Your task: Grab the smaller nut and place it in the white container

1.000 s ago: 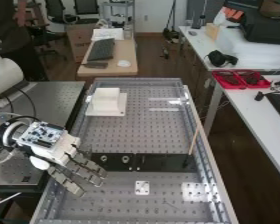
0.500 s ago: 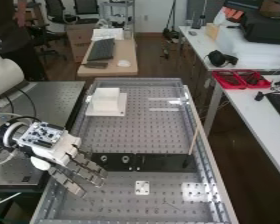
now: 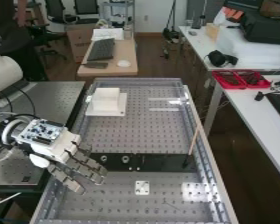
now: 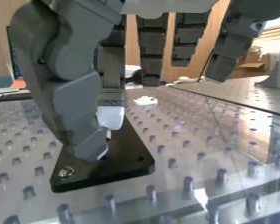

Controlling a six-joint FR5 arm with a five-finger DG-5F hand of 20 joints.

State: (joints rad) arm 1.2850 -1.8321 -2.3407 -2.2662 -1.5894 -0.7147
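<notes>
Hand (image 3: 56,149) is low at one end of the black bar (image 4: 127,162), its fingers nearly closed; off-centre contact may eject the smaller nut, short of the white container (image 3: 107,101) toward the table's far end.

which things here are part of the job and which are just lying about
Part of the job:
- hand
- white container
- flat black bar

Just lying about:
- larger nut
- bearing
- thin stick
- small white plate
- keyboard
- red trays

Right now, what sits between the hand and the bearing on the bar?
High view: the larger nut stands on the black bar between hand and bearing.
</notes>
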